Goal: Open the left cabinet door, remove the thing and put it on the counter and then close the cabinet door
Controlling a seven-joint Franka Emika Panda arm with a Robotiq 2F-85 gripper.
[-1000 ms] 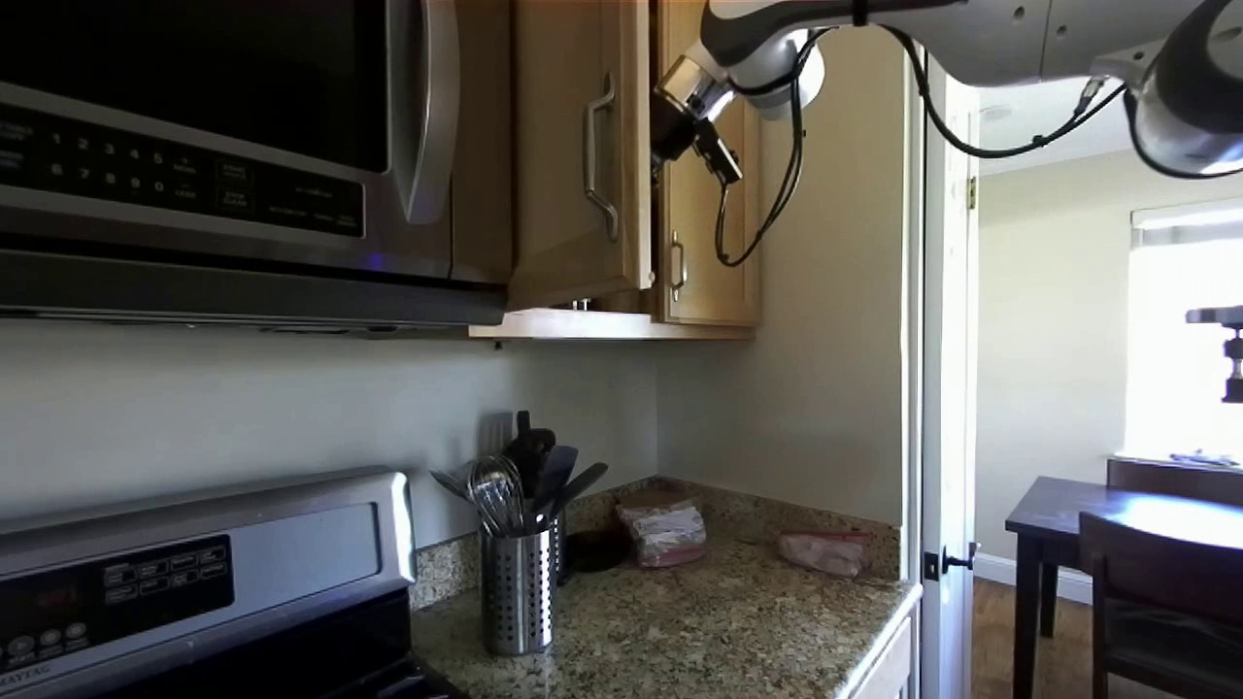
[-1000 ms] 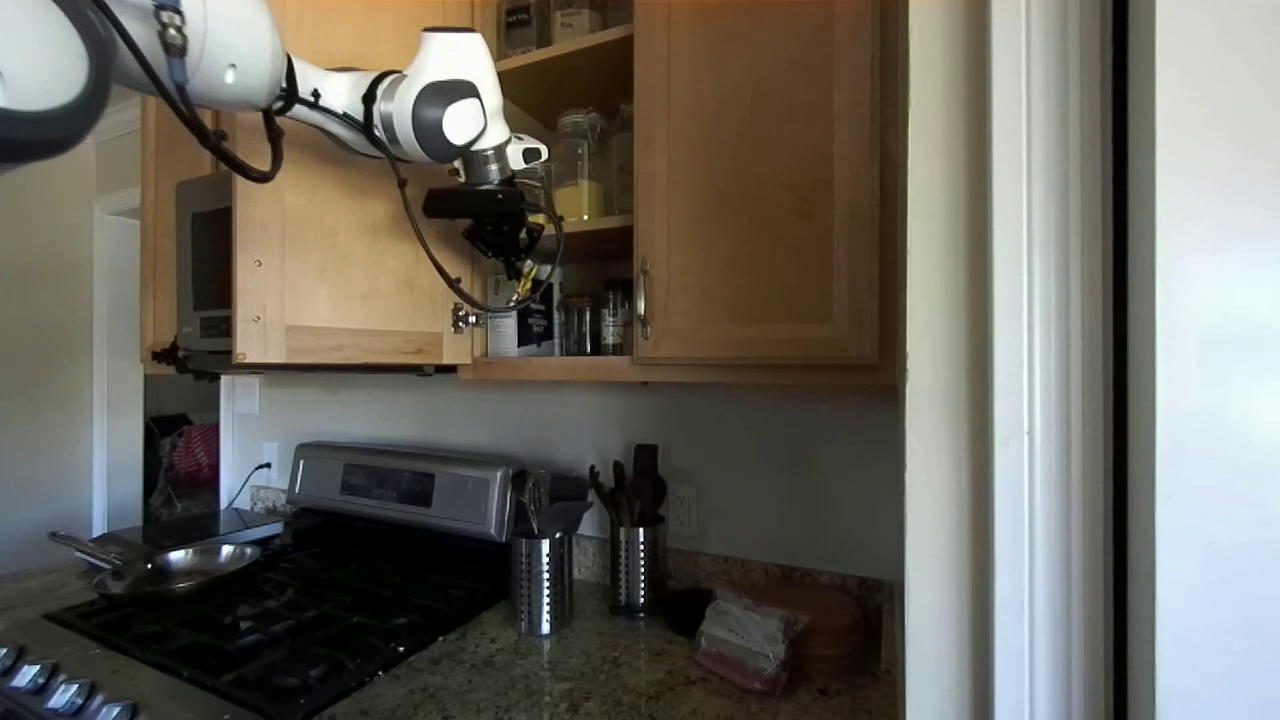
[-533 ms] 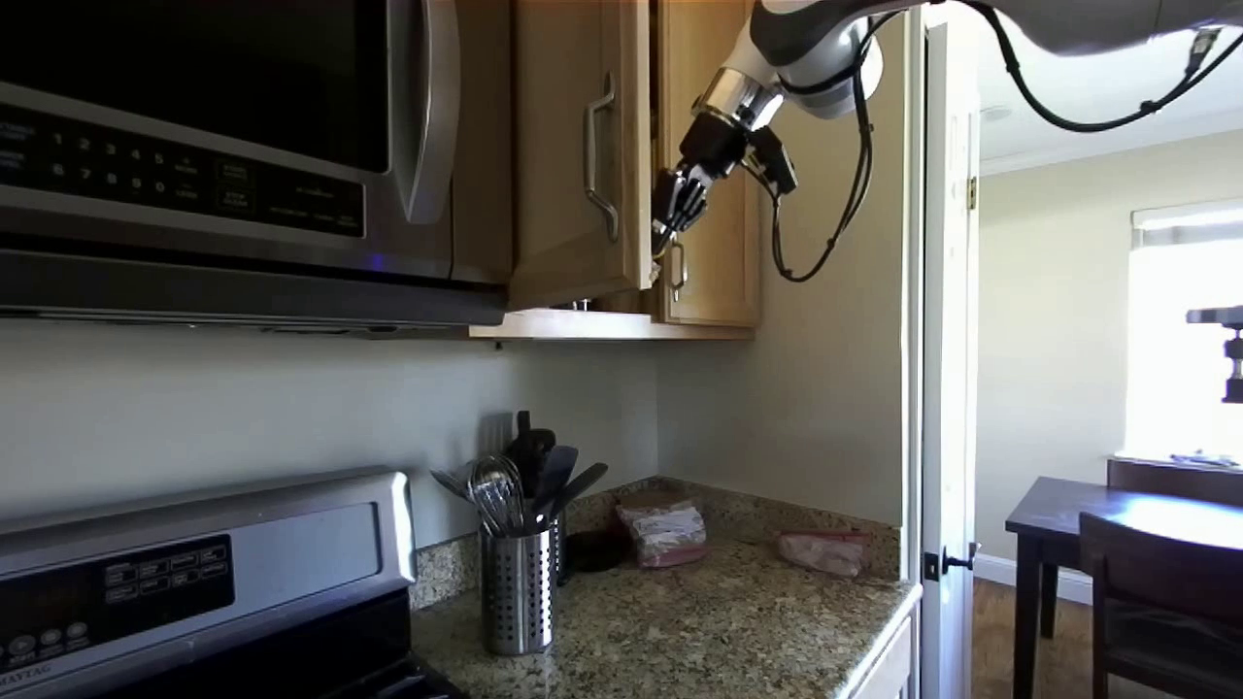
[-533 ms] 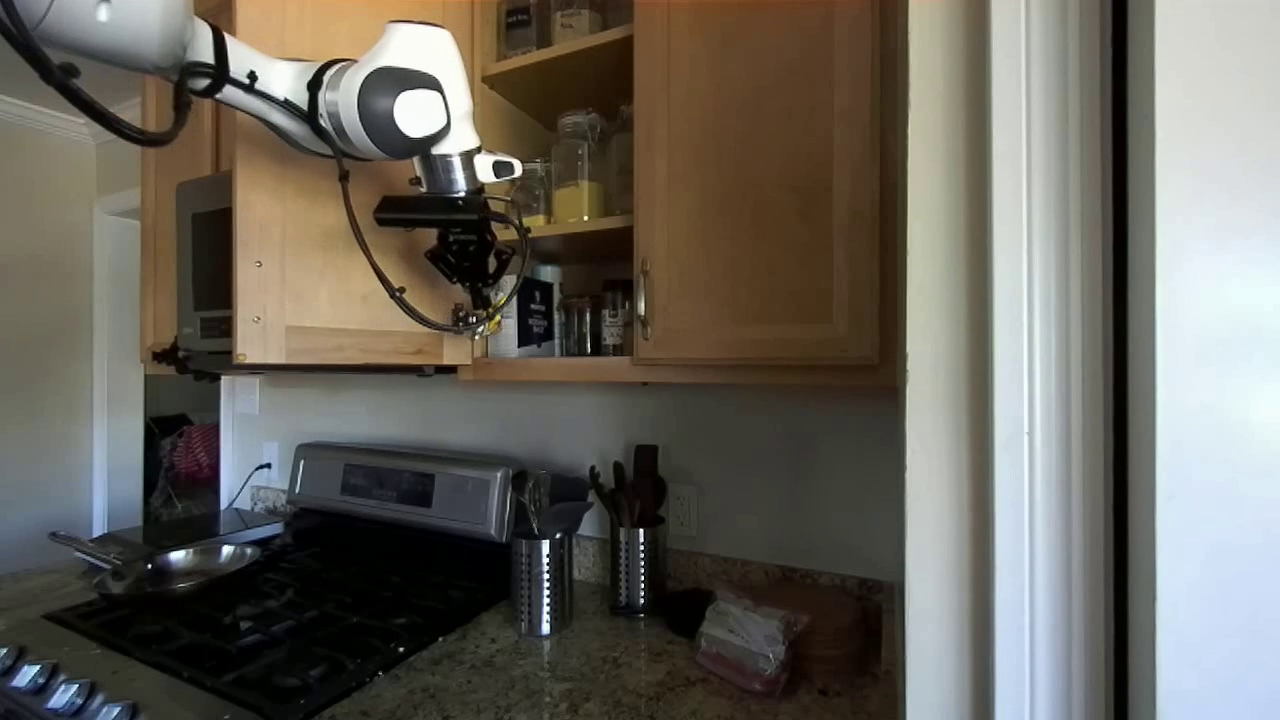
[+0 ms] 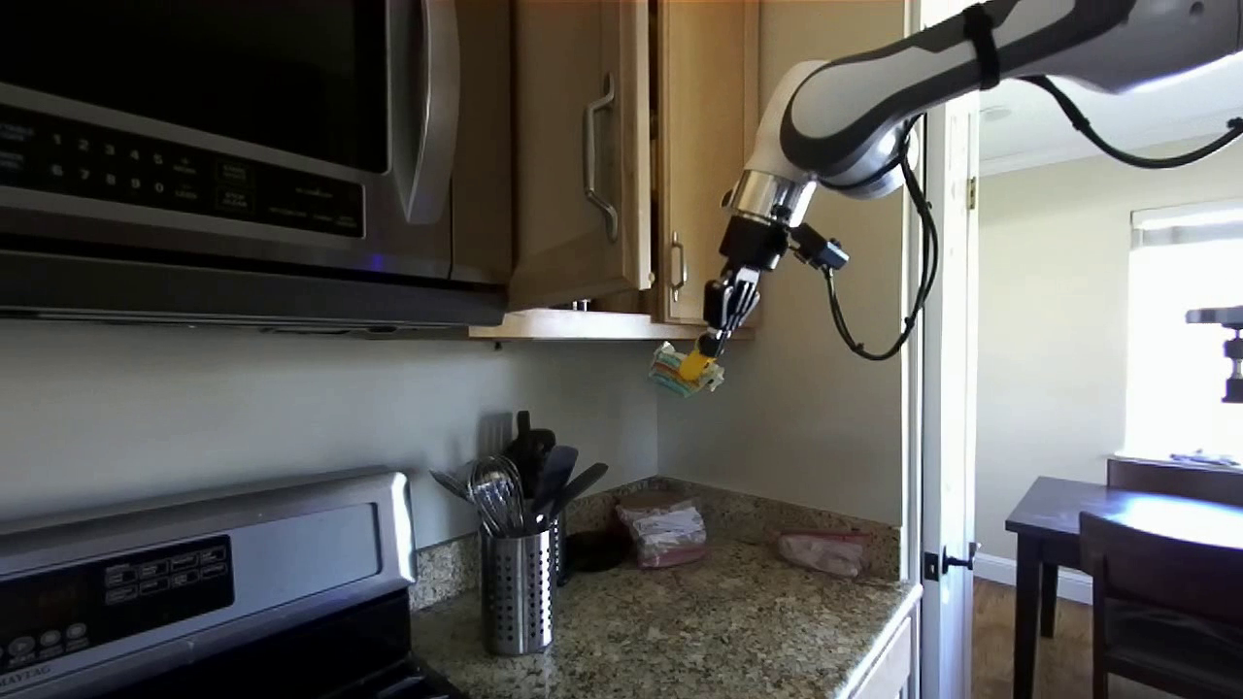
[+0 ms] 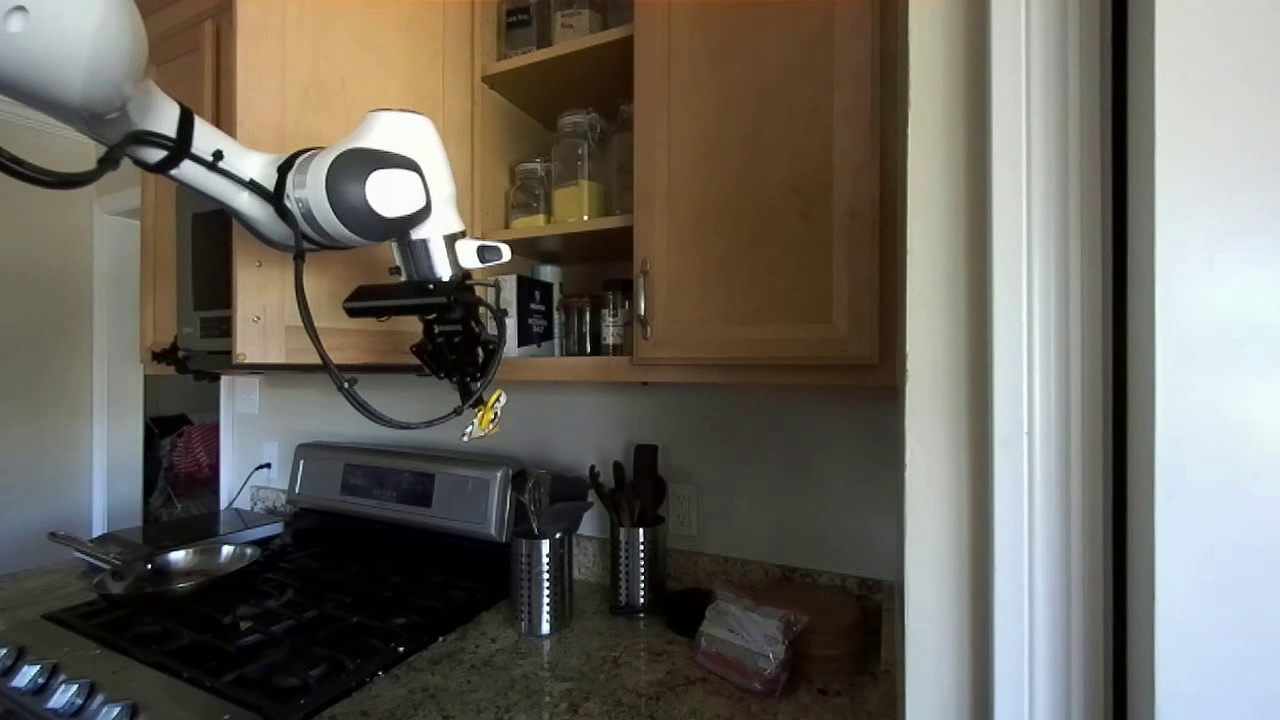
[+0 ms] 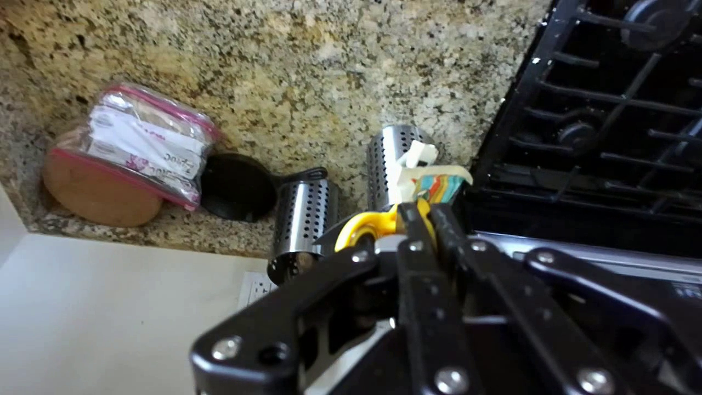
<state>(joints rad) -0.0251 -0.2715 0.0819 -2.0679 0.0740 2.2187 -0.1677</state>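
My gripper (image 5: 714, 342) is shut on the thing, a small striped packet with a yellow clip (image 5: 695, 365). In an exterior view the thing (image 6: 487, 415) hangs below the cabinet's bottom edge, above the counter (image 6: 600, 670). In the wrist view the fingertips (image 7: 421, 213) pinch the yellow clip, and the packet's striped end (image 7: 441, 185) sticks out past them. The left cabinet door (image 5: 568, 146) stands open; its inner face (image 6: 350, 290) shows behind the arm. The granite counter (image 5: 670, 621) lies below the thing, apart from it.
Steel utensil cups (image 5: 518, 592) stand on the counter near the stove (image 6: 300, 600). A plastic bag (image 7: 145, 140) and a small black pan (image 7: 236, 186) lie by the wall. Another bag (image 5: 823, 551) lies to the side. The right cabinet door (image 6: 760, 180) is closed. Jars (image 6: 578, 165) fill the shelves.
My gripper has moved out of the cabinet and down with the thing held, from shelf height to below the cabinet. The left cabinet door has stayed open.
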